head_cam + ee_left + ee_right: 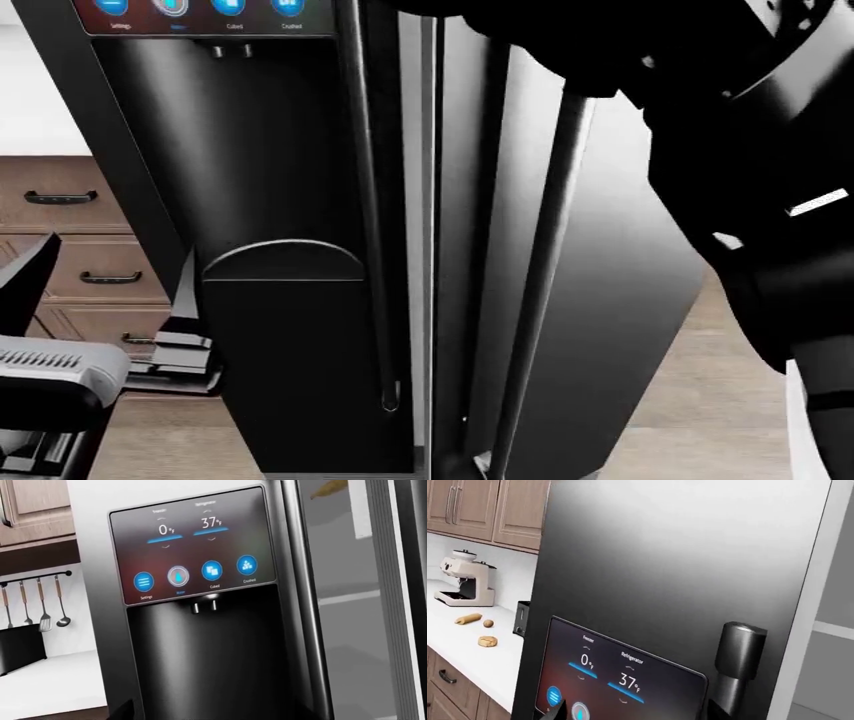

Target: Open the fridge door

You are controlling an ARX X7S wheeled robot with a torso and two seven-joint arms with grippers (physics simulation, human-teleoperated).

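The tall glossy black fridge door (601, 330) w/ its long vertical metal bar handle (541, 300) is standing ajar at centre-right of the head view, angling outward. Beside it, the black dispenser door (267, 250) w/ a smooth touch panel (193, 545) is showing blue round icons, 0 and 37 readouts. The right arm (747, 170), matte black, is crossing the upper right; its fingers' state can't be told. The left gripper (54, 390) is sitting low-left; spread unclear too.
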